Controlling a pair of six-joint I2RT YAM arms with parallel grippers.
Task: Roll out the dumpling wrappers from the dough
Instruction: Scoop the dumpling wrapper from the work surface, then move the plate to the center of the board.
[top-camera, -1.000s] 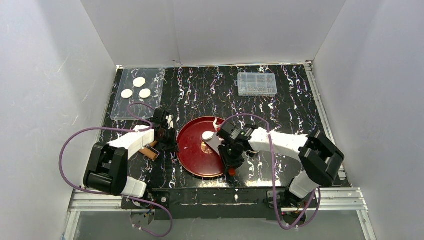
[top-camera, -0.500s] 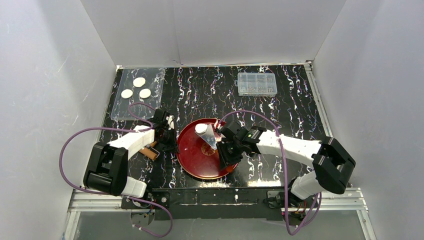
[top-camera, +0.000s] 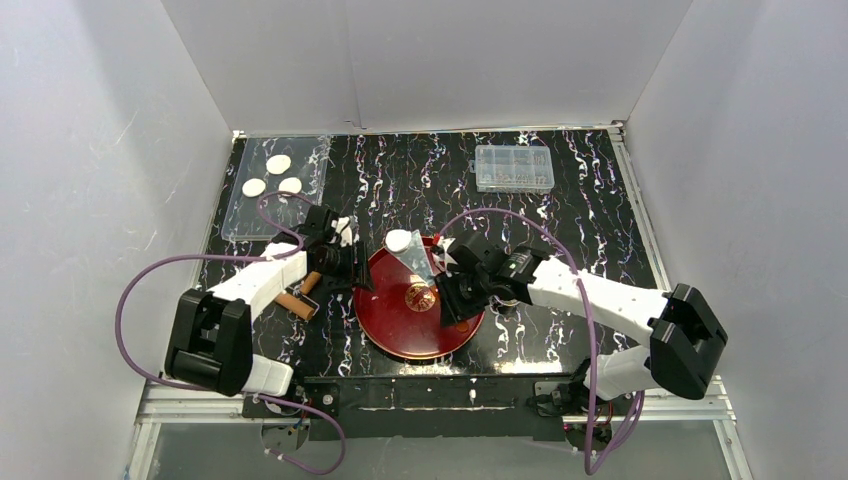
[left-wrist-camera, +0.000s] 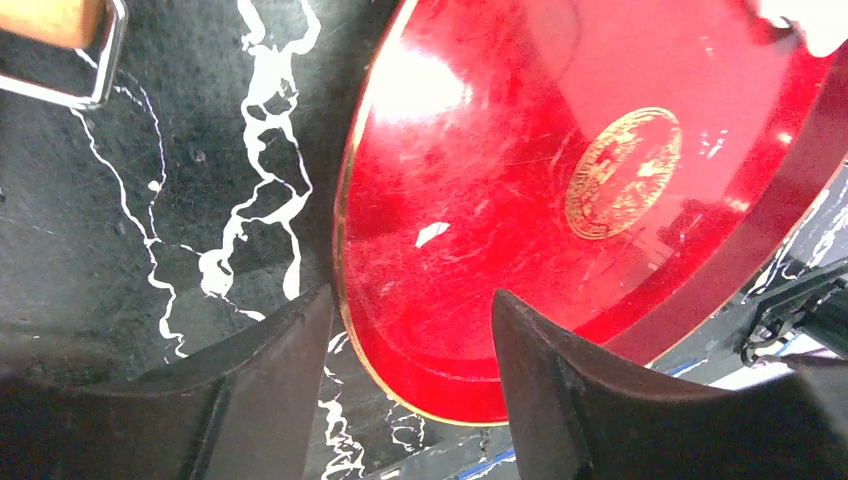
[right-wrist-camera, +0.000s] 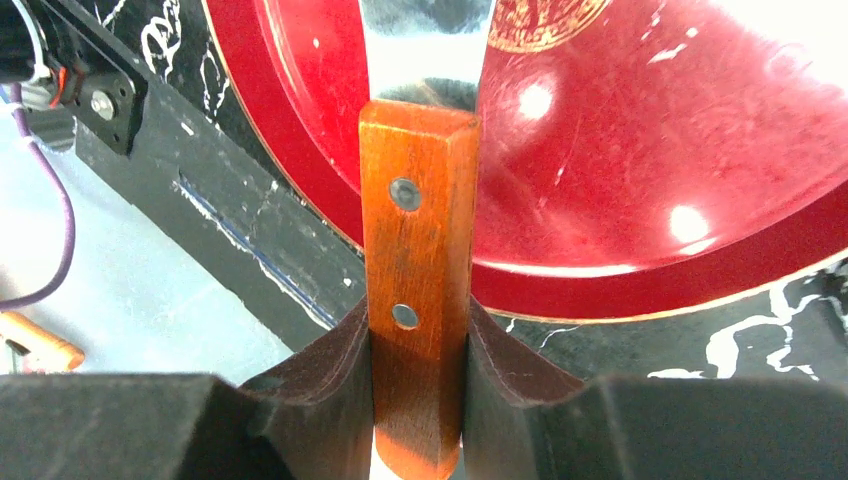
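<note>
- The left gripper (left-wrist-camera: 410, 310), jaws parted and empty, hangs at the red plate's (top-camera: 400, 325) left rim. The right gripper (right-wrist-camera: 418, 330) clamps a wooden-handled scraper (right-wrist-camera: 415, 230).
- A black marbled tabletop (top-camera: 580, 230) sits inside white walls (top-camera: 430, 60).
- The dough (top-camera: 398, 241) rides the blade at the plate's far rim. Three dumpling wrappers (top-camera: 278, 163) lie on a clear tray (top-camera: 240, 225), far left.

desk (top-camera: 580, 210): black, white marble veining. plate (top-camera: 395, 322): glossy red, thin gold rim, round gold emblem (left-wrist-camera: 622, 172) in centre. wrappers (top-camera: 278, 163) and dough (top-camera: 398, 241): plain white. spatula (right-wrist-camera: 418, 270): brown wood handle, two silver rivets (right-wrist-camera: 405, 193), bare steel blade (right-wrist-camera: 425, 50). cables (top-camera: 121, 310): purple.
</note>
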